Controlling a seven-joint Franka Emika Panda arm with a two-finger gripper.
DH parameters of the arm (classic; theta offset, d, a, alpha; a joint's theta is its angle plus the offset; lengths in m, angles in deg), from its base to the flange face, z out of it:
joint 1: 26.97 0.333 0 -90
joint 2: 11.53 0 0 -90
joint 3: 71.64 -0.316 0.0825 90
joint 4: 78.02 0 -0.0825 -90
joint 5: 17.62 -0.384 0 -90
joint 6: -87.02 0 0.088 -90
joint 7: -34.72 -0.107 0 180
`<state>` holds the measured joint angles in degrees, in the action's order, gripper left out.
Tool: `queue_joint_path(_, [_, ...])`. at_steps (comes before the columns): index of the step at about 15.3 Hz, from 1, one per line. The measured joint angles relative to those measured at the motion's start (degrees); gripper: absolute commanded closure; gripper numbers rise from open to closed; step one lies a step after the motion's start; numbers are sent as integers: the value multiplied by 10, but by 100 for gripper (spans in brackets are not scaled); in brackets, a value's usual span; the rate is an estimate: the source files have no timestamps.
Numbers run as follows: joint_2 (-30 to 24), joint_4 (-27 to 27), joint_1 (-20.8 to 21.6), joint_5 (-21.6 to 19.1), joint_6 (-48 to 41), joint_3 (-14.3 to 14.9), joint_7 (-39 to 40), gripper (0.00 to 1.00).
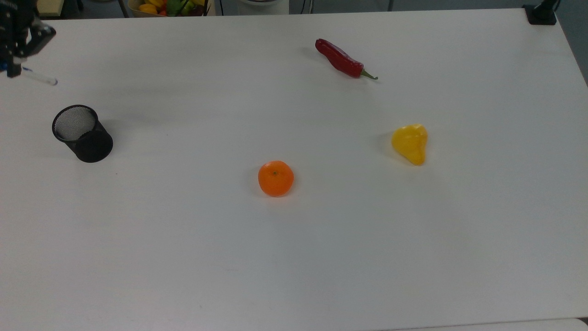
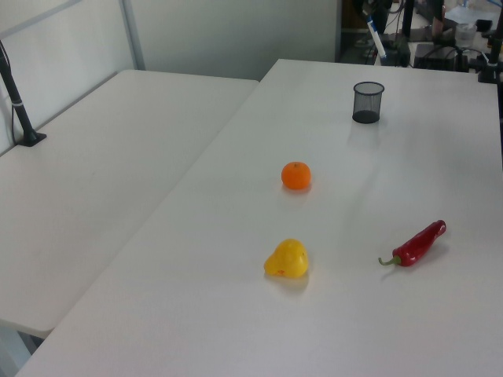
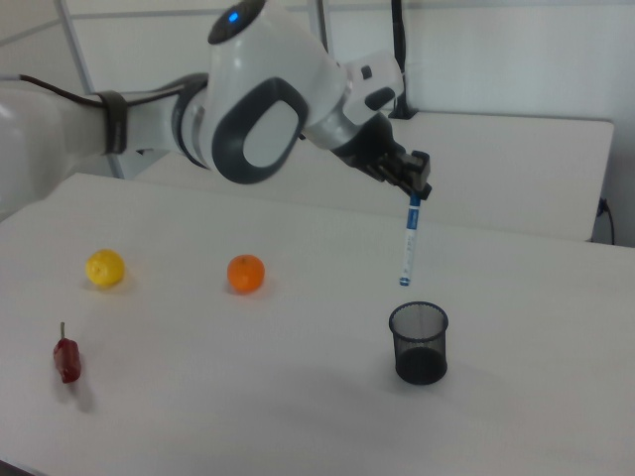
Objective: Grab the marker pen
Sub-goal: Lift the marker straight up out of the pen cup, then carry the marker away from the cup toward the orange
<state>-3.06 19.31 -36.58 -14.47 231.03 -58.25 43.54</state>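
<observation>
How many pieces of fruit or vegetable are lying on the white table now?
3. The orange lies near the table's middle; the yellow pear-shaped fruit is toward the top view's right; the red chilli lies nearer the far edge. More produce sits beyond the table's far edge.

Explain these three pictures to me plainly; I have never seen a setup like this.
All three show one white table from different sides: one camera looks down from above, two look across it. The white machine in the right view is a robot arm; its black tool is shut on a marker pen, which hangs upright above a black mesh pen cup, clear of its rim. Lying apart on the table are an orange, a red chilli and a yellow pepper.
</observation>
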Motion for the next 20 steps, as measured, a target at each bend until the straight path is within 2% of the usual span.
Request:
queue_joint_path(8, [-91,0,60,-34,-206,-4,-1,98])
queue_joint_path(11, [-112,1,93,-42,-293,-6,-1,98])
queue_joint_path(14, [-117,5,130,-67,-362,-9,-1,98])
queue_joint_path(16, [-115,13,147,-75,-394,-20,-1,97])
queue_joint_path(20, [-101,48,154,-79,-421,-67,-2,97])
